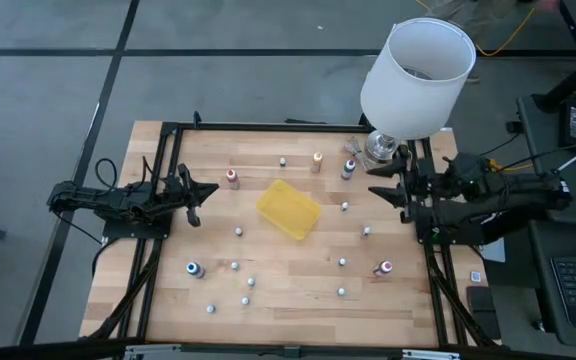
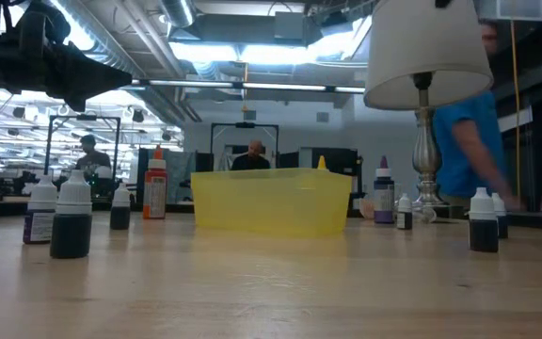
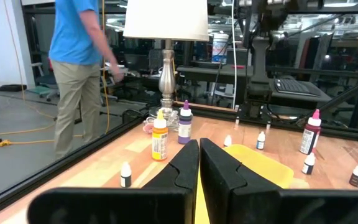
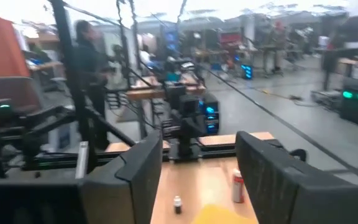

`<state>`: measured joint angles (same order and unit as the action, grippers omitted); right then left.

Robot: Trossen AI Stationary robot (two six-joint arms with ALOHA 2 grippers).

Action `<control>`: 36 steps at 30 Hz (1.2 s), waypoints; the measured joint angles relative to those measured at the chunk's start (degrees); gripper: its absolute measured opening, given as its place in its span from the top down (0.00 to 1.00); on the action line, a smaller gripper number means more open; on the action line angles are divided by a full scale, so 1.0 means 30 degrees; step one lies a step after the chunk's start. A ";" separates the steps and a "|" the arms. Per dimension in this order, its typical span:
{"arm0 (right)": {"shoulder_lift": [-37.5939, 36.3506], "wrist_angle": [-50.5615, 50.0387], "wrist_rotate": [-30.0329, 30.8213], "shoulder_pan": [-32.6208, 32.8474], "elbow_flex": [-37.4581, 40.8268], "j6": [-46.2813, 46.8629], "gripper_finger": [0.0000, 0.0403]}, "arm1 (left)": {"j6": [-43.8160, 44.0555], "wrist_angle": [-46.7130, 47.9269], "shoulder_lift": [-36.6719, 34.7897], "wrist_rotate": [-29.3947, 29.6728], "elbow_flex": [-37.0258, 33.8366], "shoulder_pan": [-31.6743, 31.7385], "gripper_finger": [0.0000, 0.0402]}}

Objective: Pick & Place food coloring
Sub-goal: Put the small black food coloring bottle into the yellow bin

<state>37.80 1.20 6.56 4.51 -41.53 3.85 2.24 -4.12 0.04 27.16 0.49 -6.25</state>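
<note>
Tiny dropper bottles of food coloring point(image 1: 342, 262) stand scattered on the wooden table all around the shallow yellow plastic tray point(image 1: 288, 209). Left of the tray, the left gripper point(image 1: 206, 190) is pressed shut and empty. Right of it, the right gripper point(image 1: 382, 190) gapes partly open, holding nothing.

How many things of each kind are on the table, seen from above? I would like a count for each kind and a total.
White-capped dropper bottles: 10
Colour-capped dropper bottles: 5
Yellow tray: 1
Table lamp: 1
Total: 17
</note>
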 joint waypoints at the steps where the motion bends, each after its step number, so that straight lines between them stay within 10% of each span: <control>1: 0.0622 -0.0441 0.0313 0.0000 -0.0831 -0.0014 0.47 | 0.0000 0.0001 -0.0001 0.0000 -0.0004 -0.0001 0.97; 36: 1.9878 -0.8116 0.4440 -0.4240 -2.0262 0.1707 0.44 | 0.0000 0.0000 -0.0004 0.0000 -0.0004 0.0000 0.98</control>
<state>97.43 -23.14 19.88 -8.21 -102.31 8.98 2.24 -4.12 0.03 27.16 0.48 -6.25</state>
